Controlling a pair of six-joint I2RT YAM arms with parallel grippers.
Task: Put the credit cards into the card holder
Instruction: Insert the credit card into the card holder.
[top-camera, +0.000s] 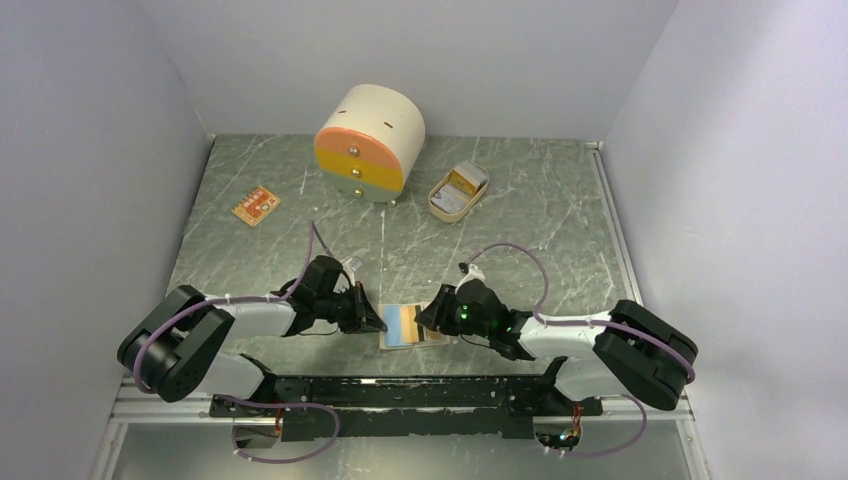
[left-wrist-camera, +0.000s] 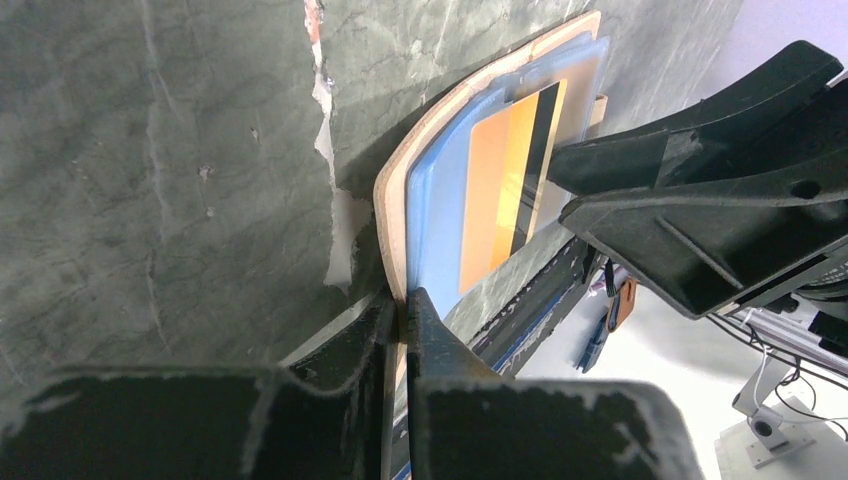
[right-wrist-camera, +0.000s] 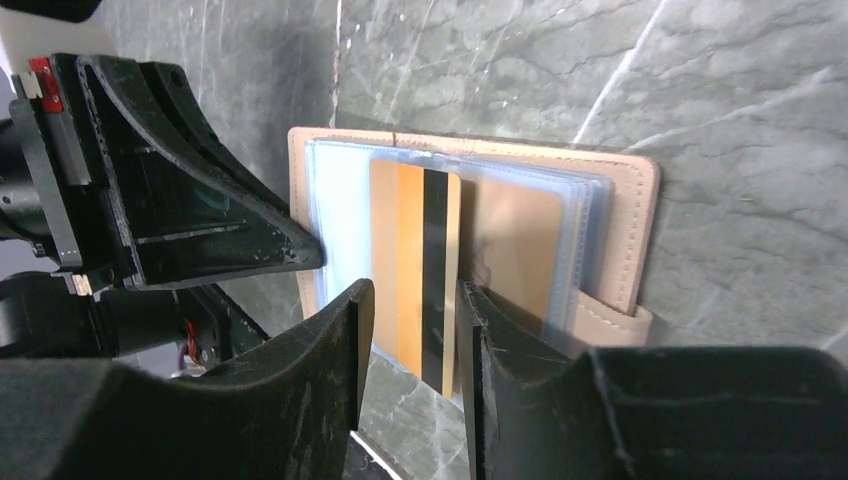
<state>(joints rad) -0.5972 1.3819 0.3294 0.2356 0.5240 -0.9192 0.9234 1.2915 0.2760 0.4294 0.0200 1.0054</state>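
The tan card holder (top-camera: 412, 326) lies open on the table near the front edge, between both grippers. Its clear sleeves face up. An orange credit card (right-wrist-camera: 410, 270) with a black stripe lies on the sleeves, its near end about level with the sleeves' edge. My left gripper (left-wrist-camera: 400, 300) is shut on the holder's tan cover edge (left-wrist-camera: 395, 200). My right gripper (right-wrist-camera: 412, 300) is open, its fingers apart on either side of the orange card's near end. The holder's snap tab (right-wrist-camera: 610, 320) shows at the right. The orange card also shows in the left wrist view (left-wrist-camera: 500, 190).
A round cream drawer box (top-camera: 368, 140) with an orange-yellow front stands at the back. A beige oval tray (top-camera: 440, 205) with cards in it sits to its right. A small orange-tan flat piece (top-camera: 256, 206) lies at the far left. The table's metal front rail (top-camera: 400, 395) is just in front of the holder.
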